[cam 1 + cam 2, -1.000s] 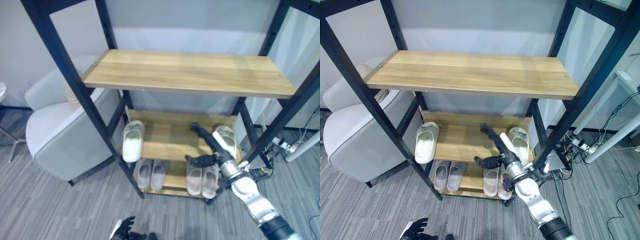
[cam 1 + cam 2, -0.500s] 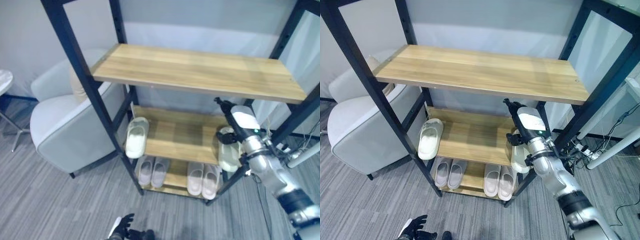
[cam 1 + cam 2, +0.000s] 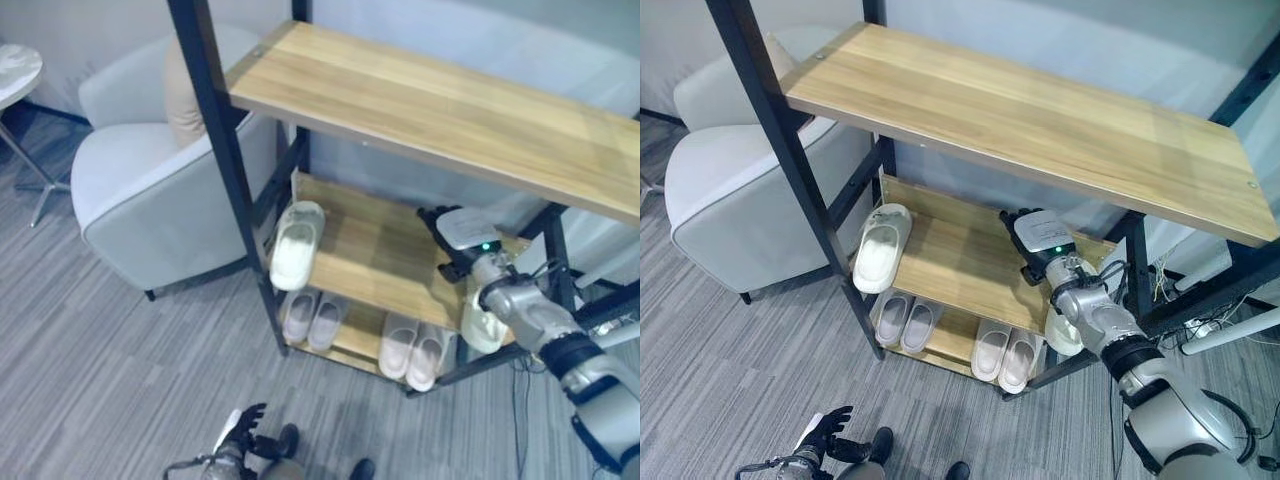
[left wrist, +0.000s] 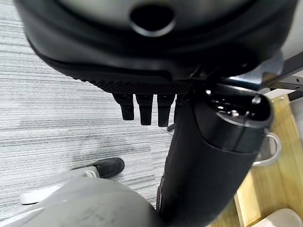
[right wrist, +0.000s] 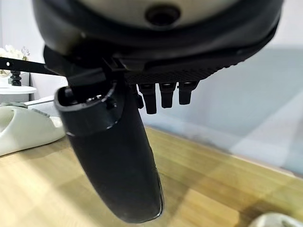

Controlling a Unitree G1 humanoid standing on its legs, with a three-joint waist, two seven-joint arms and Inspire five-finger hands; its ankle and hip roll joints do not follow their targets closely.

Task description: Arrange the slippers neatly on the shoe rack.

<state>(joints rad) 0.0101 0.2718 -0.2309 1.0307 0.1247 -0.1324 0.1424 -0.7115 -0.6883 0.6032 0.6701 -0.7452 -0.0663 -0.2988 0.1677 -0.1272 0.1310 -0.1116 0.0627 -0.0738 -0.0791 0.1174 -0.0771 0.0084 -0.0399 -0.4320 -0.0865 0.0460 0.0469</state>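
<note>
Cream foam slipper (image 3: 482,325) at 3 o'clock edge of the black-framed wooden shoe rack's (image 3: 970,265) middle shelf, long axis 12-to-6, toe direction unclear; right hand (image 3: 1038,238) just above it, fingers straight, holding nothing; second cream slipper (image 3: 296,245) at 9 o'clock; left hand (image 3: 237,456) low at 6 o'clock, fingers relaxed.

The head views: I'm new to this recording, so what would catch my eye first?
The tall black-framed shoe rack with wooden shelves. On its middle shelf one white slipper lies at the left end, another overhangs the right edge, where the right robot hand reaches in. Two pale pairs line the bottom shelf; a grey armchair stands left.
</note>
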